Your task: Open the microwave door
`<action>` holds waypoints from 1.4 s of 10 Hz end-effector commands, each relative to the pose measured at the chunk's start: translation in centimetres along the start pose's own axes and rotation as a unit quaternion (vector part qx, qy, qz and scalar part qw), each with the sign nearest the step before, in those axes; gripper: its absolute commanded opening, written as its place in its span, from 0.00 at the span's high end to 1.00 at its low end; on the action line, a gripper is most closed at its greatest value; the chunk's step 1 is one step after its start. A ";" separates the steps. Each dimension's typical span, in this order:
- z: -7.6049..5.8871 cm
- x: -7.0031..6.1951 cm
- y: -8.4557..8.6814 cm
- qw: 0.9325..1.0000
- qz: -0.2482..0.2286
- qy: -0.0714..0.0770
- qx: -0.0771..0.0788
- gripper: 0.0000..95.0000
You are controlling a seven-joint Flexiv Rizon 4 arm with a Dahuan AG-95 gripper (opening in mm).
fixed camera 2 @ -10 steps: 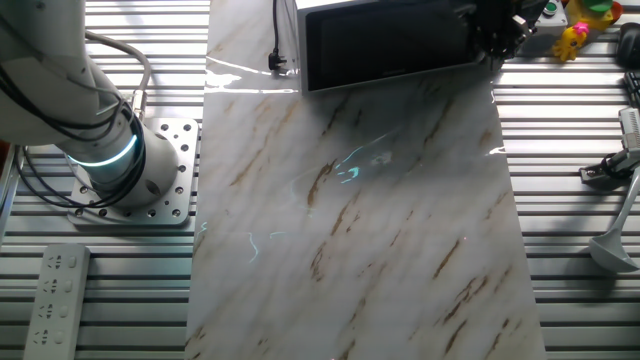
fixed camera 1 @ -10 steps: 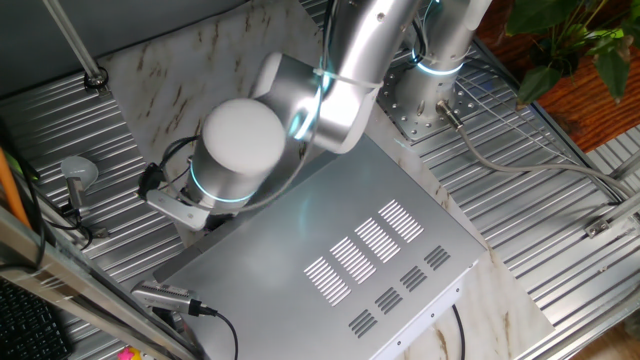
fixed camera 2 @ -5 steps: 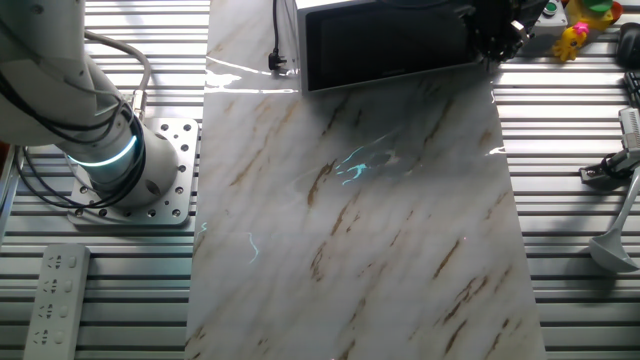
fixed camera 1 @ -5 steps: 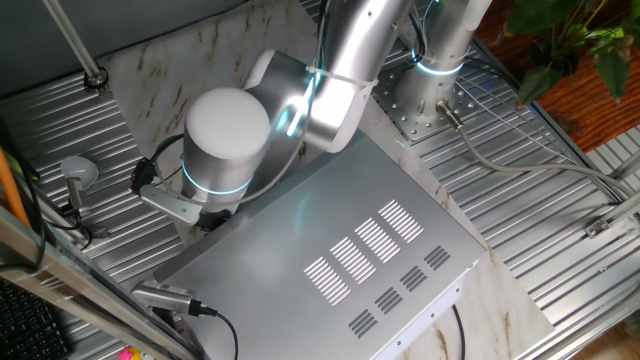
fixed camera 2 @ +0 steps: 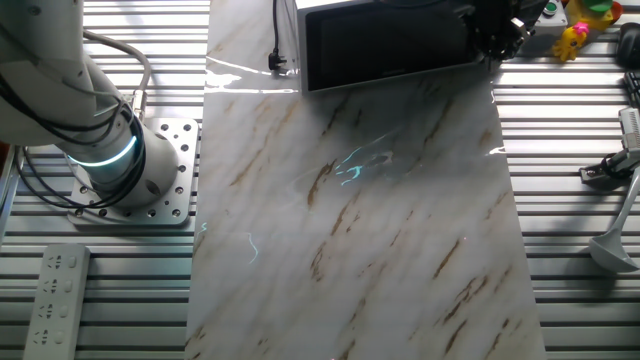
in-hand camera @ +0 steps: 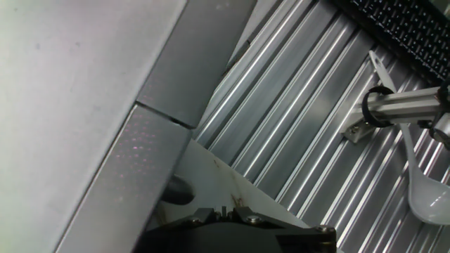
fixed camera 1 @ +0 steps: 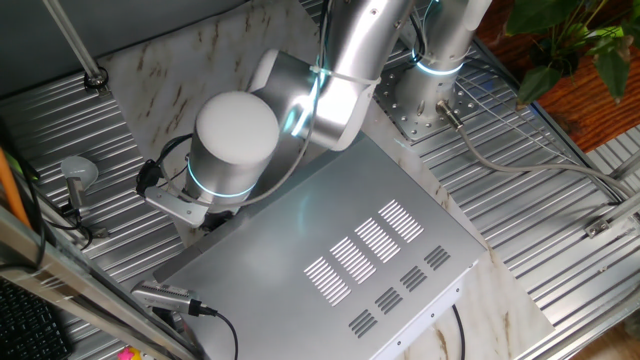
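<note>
The microwave (fixed camera 1: pixel 340 250) is a big silver box with vent slots in its top. Its black glassy door (fixed camera 2: pixel 385 45) faces the marble mat and looks closed, flush with the box. My gripper (fixed camera 2: pixel 493 38) is at the door's right edge, near the microwave's front corner. In the fixed view from behind, the arm's round wrist (fixed camera 1: pixel 237 132) hides it. In the hand view the fingertips (in-hand camera: pixel 223 211) sit close together at the bottom edge, beside the microwave's grey side panel (in-hand camera: pixel 70 91). They appear shut, with nothing visible between them.
A white ladle (fixed camera 2: pixel 610 250) lies on the ribbed table right of the mat and also shows in the hand view (in-hand camera: pixel 422 190). A yellow toy (fixed camera 2: pixel 575 35) sits right of the gripper. A power strip (fixed camera 2: pixel 55 300) and the robot base (fixed camera 2: pixel 110 170) are at the left. A plug (fixed camera 2: pixel 277 55) lies left of the microwave.
The wrist shifted slightly away from the microwave's corner, then came back a little. The door looks the same.
</note>
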State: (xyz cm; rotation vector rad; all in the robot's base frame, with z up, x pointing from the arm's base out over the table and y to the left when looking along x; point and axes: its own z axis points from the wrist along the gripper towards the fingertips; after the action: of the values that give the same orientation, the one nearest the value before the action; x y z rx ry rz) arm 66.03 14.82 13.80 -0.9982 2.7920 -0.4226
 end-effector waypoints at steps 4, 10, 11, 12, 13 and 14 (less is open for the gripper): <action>0.0 -0.3 1.4 1.000 0.002 0.005 0.013 1.00; 0.0 -0.3 1.4 1.000 0.006 0.002 0.013 1.00; 0.0 -0.3 1.4 1.000 0.007 0.002 0.011 1.00; 0.0 -0.3 1.4 1.000 0.008 0.002 0.013 1.00; 0.0 -0.3 1.4 1.000 0.009 0.002 0.013 1.00; 0.0 -0.3 1.4 1.000 0.010 0.002 0.012 1.00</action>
State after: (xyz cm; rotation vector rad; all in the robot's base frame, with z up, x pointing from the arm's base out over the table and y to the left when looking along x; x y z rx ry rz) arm 66.20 14.61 14.04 -0.9626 2.7917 -0.4583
